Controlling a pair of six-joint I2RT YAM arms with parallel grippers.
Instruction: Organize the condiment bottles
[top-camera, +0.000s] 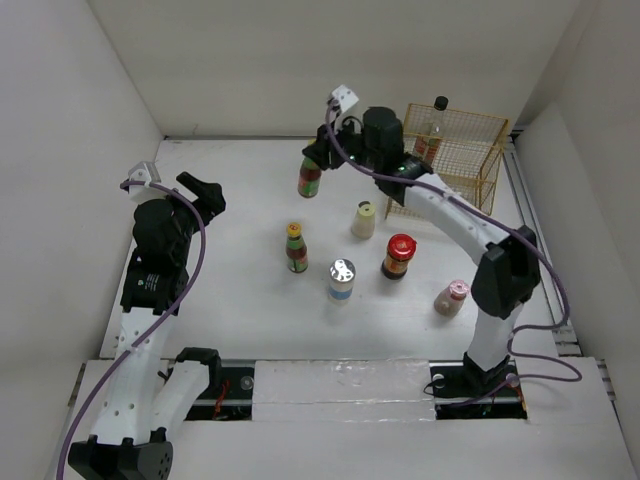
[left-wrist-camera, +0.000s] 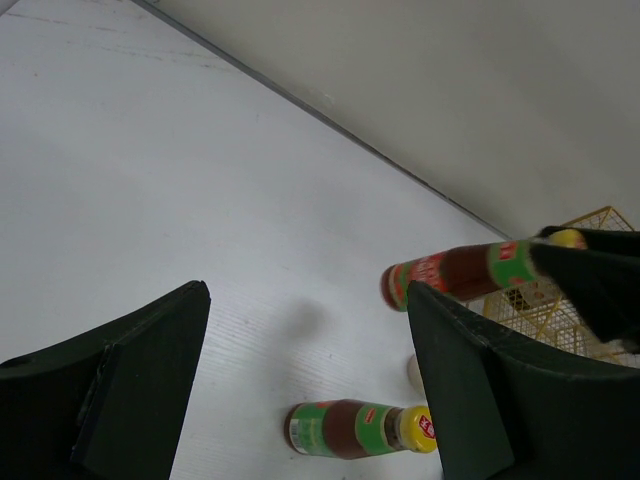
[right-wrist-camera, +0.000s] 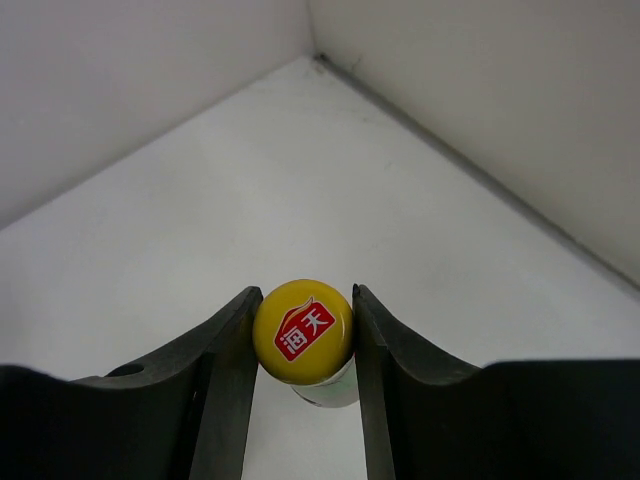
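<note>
My right gripper (top-camera: 317, 152) is shut on the yellow cap (right-wrist-camera: 303, 332) of a dark bottle (top-camera: 310, 178), holding it upright at the back of the table; in the left wrist view this bottle (left-wrist-camera: 450, 272) has its shadow apart from its base. A second dark yellow-capped bottle (top-camera: 296, 248) stands mid-table, also in the left wrist view (left-wrist-camera: 355, 428). Near it stand a cream bottle (top-camera: 363, 219), a silver-capped white bottle (top-camera: 341, 279), a red-lidded jar (top-camera: 398, 256) and a pink-capped bottle (top-camera: 452, 297). A black-capped bottle (top-camera: 432, 132) stands in the rack. My left gripper (top-camera: 205, 190) is open and empty at the left.
The yellow wire rack (top-camera: 470, 150) stands at the back right against the wall, just behind my right forearm. White walls close the table at the back and on both sides. The rack's edge shows in the left wrist view (left-wrist-camera: 565, 300).
</note>
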